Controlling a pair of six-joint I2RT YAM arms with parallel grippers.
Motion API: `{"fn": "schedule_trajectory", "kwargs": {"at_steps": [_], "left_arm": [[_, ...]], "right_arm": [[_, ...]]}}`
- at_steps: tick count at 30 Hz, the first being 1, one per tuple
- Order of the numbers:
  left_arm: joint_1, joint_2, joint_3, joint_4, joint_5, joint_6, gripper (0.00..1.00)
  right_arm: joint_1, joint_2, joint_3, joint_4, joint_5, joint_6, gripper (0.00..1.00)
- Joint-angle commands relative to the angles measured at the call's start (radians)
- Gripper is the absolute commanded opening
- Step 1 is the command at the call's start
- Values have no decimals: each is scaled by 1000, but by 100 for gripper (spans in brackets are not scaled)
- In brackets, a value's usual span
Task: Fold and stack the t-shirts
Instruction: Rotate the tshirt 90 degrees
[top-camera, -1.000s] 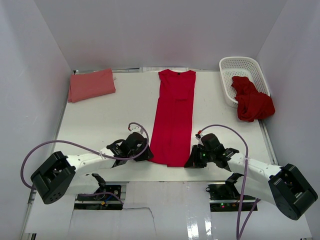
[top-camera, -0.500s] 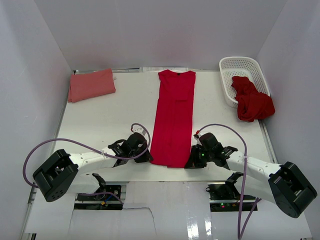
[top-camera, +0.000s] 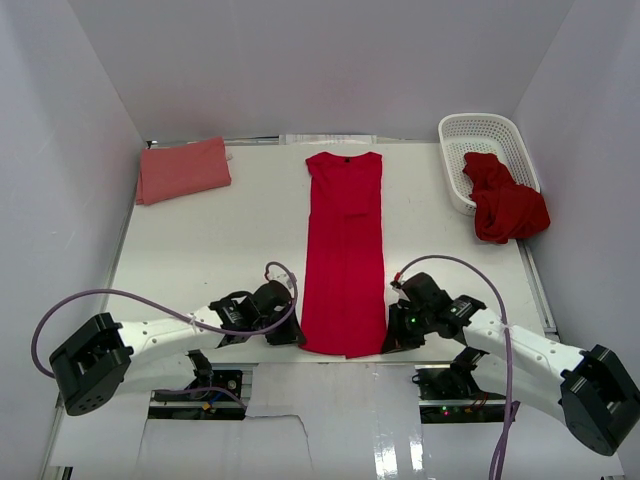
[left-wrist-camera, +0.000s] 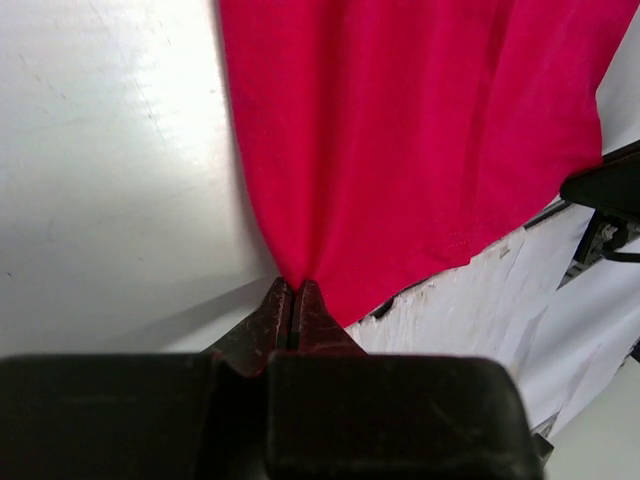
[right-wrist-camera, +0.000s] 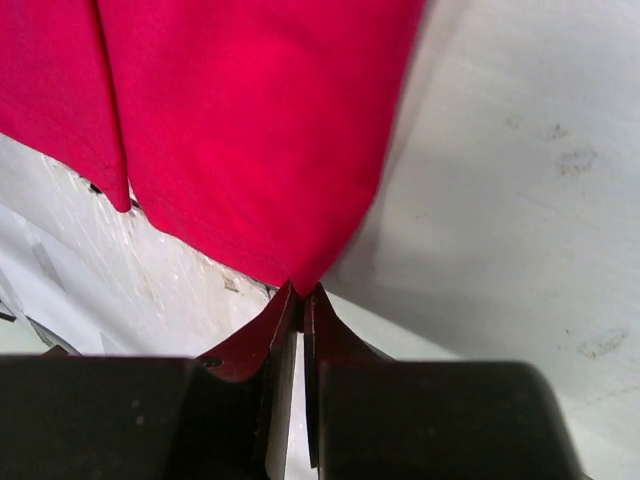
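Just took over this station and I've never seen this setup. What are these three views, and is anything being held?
The wide view is from a fixed camera above and behind two robot arms, left arm on the left. The close-ups come from a camera on each wrist, looking along its fingers. On the table lie a long red t-shirt in the middle, a folded salmon-pink t-shirt at the far left, and a basket at the far right with a crumpled red t-shirt spilling over its rim. The left gripper is shut on the long shirt's near left corner, the right gripper on its near right corner.
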Motion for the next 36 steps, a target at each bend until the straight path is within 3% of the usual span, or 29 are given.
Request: {"fn": "schedule_trajectory", "kwargs": {"at_steps": [1, 16, 20, 21, 24, 30, 36], "left_arm": [[-34, -18, 0, -41, 20, -46, 0], [-61, -25, 94, -41, 31, -82, 0], [-62, -15, 83, -41, 32, -88, 0], [-64, -13, 83, -41, 32, -89, 0], [-67, -8, 79, -41, 31, -90, 0], [-71, 5, 73, -36, 28, -95, 0], [-77, 19, 60, -23, 28, -101, 0]], "right_arm": [[7, -31, 22, -81, 8, -14, 8], [5, 44, 154, -41, -50, -46, 10], [7, 58, 142, -44, -51, -52, 49], [5, 53, 139, -50, -49, -52, 64], [5, 27, 129, -77, -32, -49, 75], [5, -40, 70, -98, -24, -11, 74], [5, -73, -7, -58, -21, 24, 66]]}}
